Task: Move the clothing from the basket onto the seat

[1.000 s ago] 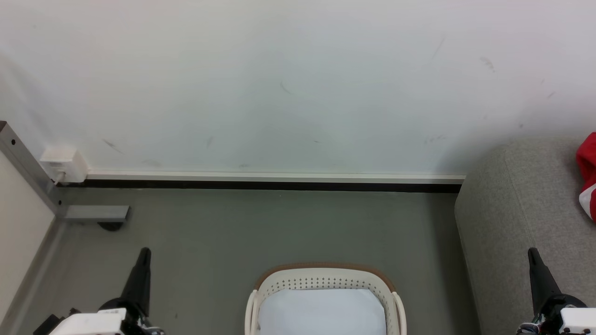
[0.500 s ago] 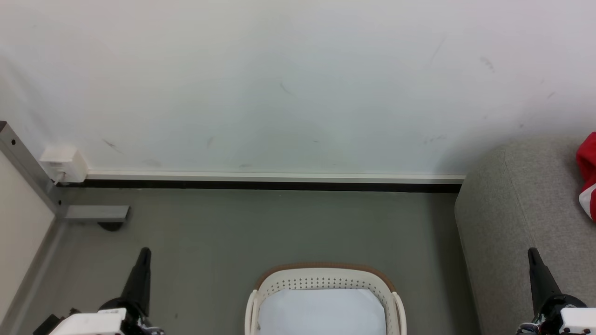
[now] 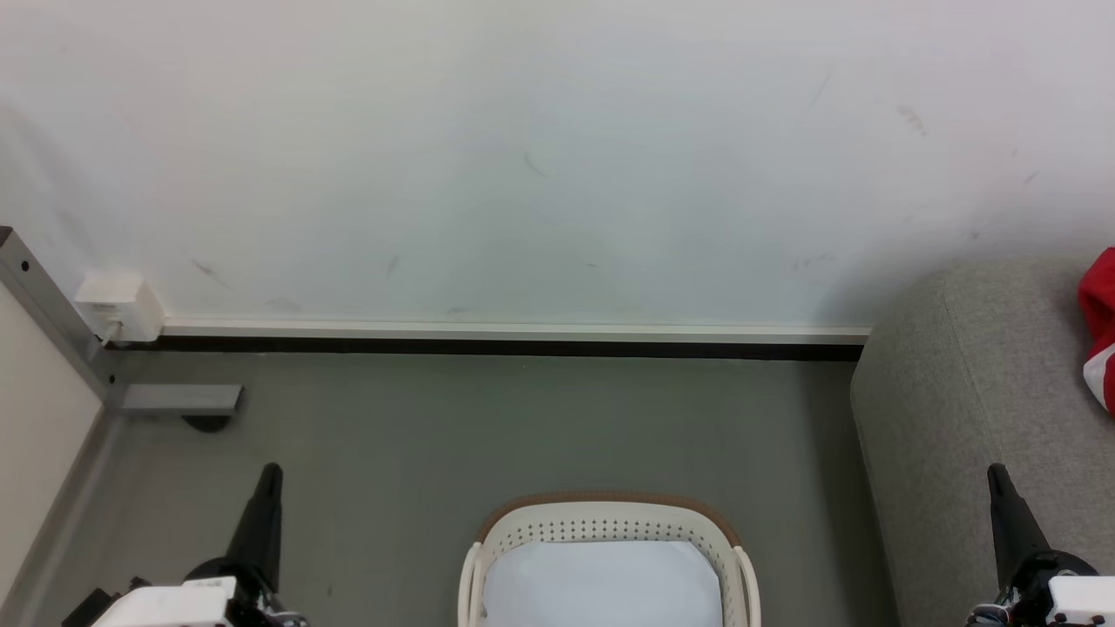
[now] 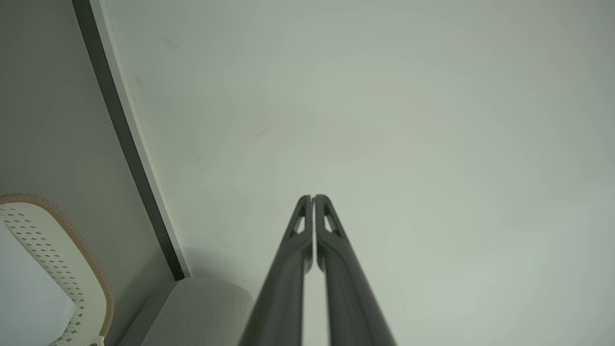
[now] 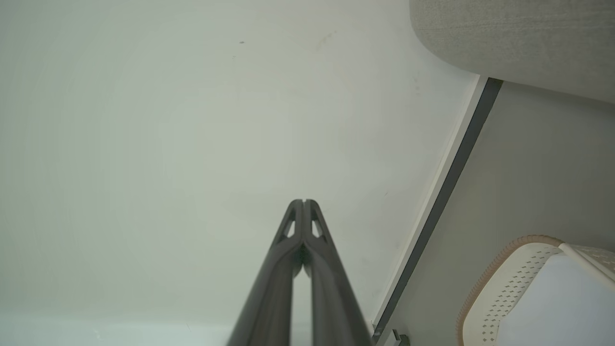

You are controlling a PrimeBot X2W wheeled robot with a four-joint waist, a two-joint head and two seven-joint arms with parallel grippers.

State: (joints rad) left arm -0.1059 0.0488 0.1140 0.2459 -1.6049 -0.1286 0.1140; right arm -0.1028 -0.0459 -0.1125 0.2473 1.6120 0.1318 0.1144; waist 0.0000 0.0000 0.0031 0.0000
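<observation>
Risks:
- The basket [image 3: 610, 514] shows a flat white sheet [image 3: 601, 582] inside and no red fabric in the part that is in frame; its near half is cut off. A reach made on this view could pick up the sheet instead of clothing. Whether a garment lies under the sheet, I cannot tell.
- Both tools are clenched and empty. The left tool [image 4: 312, 198] and right tool [image 5: 303, 202] have their fingers pressed together and pointed at the bare wall [image 3: 557, 157]. Going down like this would only prod the fabric, so in my judgement they need to open first.
- The perforated sides could catch a fingertip on a steep entry and drag or tip the basket across the floor [image 3: 523, 427].

Positions:
- One red garment [image 3: 1099, 318] with a white band lies on the sofa [image 3: 958, 383], inward of its rounded end nearest the basket. It is cut by the frame edge, well apart from the right tool and beyond it.
- The basket stands on the floor between the two tools, near the sofa's end and touching neither tool.
</observation>
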